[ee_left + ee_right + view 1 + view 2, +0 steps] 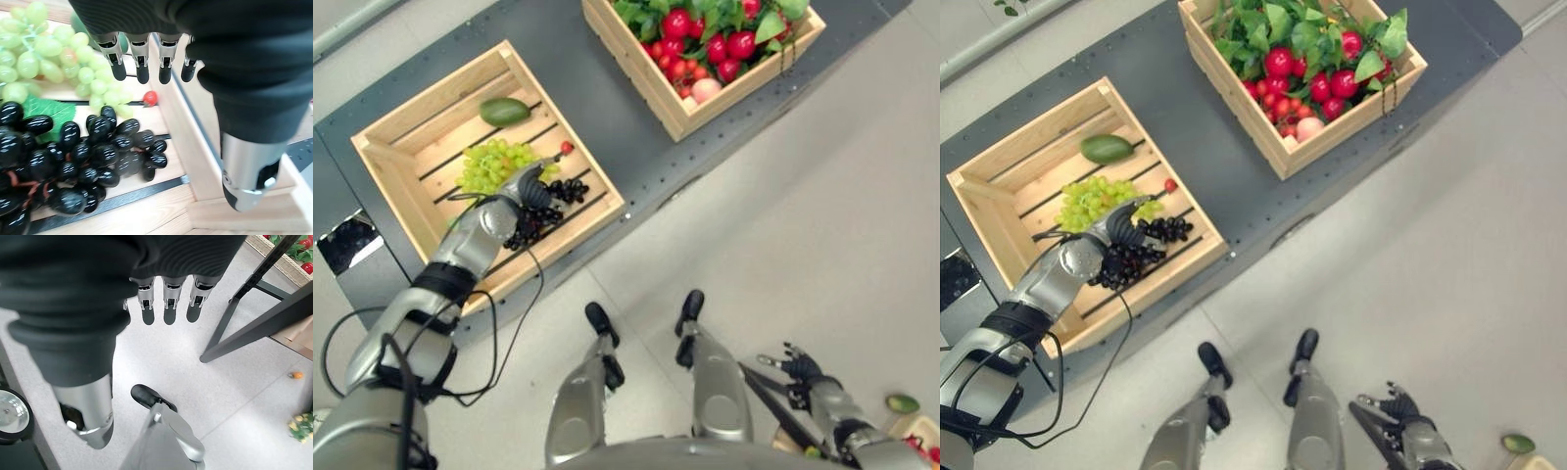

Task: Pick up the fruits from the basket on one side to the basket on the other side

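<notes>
Pale flooring is surrounding a dark grey table point(607, 108) on which two wooden crates are being carried. The left hand point(530, 186) is being held over the near crate point(401, 127) with its fingers point(142, 66) straight and relaxed, nothing being gripped; just under it the black grapes point(83, 156) are lying, clear of the palm. Beside them the green grapes point(494, 162), a small red fruit point(150, 97) and a green mango point(504, 111) are resting on the slats. Well apart, the far crate point(1283, 147) is being filled by red fruits point(1280, 61) and leaves. The right hand point(166, 303) is being left hanging low over the floor, fingers straight. From here a loose closure is judged risky: berries might be torn from the bunch, or the bunch dragged against the crate wall and dropped short of the other crate.
</notes>
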Motion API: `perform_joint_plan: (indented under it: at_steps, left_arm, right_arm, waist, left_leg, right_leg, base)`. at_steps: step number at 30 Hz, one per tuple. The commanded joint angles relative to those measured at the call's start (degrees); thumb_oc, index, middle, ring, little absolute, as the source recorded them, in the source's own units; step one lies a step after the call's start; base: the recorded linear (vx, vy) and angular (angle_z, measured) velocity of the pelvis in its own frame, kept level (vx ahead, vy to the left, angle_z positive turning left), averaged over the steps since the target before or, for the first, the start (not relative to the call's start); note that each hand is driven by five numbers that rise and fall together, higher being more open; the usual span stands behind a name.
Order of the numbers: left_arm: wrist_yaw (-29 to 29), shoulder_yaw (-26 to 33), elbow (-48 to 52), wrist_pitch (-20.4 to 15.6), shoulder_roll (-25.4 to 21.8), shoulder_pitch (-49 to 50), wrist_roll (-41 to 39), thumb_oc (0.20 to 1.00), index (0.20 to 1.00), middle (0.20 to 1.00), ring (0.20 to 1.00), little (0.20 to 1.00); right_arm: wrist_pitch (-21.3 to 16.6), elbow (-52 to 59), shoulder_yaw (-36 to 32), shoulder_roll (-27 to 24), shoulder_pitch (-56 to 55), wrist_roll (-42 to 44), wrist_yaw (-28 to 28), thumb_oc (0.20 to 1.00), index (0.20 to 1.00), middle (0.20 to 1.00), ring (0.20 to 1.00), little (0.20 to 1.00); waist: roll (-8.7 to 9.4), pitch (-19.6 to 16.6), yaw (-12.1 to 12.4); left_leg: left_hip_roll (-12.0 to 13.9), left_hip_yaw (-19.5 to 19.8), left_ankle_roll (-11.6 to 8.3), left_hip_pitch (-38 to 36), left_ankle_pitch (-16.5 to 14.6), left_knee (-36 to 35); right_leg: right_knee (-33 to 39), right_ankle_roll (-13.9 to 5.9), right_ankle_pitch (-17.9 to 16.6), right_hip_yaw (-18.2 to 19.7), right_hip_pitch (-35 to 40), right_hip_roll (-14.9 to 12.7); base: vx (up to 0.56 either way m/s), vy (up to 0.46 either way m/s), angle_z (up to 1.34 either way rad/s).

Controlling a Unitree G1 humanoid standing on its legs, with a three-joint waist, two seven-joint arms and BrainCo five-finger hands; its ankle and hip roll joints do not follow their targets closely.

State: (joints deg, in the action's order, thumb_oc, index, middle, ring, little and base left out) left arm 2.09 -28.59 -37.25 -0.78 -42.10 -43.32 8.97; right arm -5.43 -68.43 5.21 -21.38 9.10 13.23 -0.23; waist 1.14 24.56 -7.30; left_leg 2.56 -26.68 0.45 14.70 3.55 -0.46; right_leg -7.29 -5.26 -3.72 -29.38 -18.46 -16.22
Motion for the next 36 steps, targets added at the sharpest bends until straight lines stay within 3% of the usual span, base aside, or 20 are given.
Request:
perform_joint_plan:
  at_steps: [1, 36]
  left_arm:
    - [-1.9, 0.9, -2.7, -0.2, -0.4, -6.6, 3.2, 1.000, 1.000, 1.000, 1.000, 1.000]
    - [-2.2, 0.9, -16.9, 0.4, 0.8, -3.3, 3.3, 1.000, 1.000, 1.000, 1.000, 1.000]
  right_arm:
    - [-0.8, -0.5, 0.9, -0.4, 0.3, 2.2, -0.8, 1.000, 1.000, 1.000, 1.000, 1.000]
    - [-1.3, 1.1, 1.3, -0.9, 1.8, 4.3, -1.7, 1.000, 1.000, 1.000, 1.000, 1.000]
  waist:
    - [0.15, 1.7, 0.0]
    - [1.87, 4.1, -0.6]
  left_leg:
    - [0.3, 1.8, -3.77, -2.0, -7.2, 5.2]
    - [0.8, 1.2, -3.66, 0.9, -7.7, 7.4]
  right_leg:
    - [1.4, -2.95, -5.0, -1.5, -5.7, 0.8]
    - [0.7, -2.70, -5.7, -0.6, -8.8, 1.2]
  base:
    - [0.00, 0.000, 0.00]
    - [0.00, 0.000, -0.01]
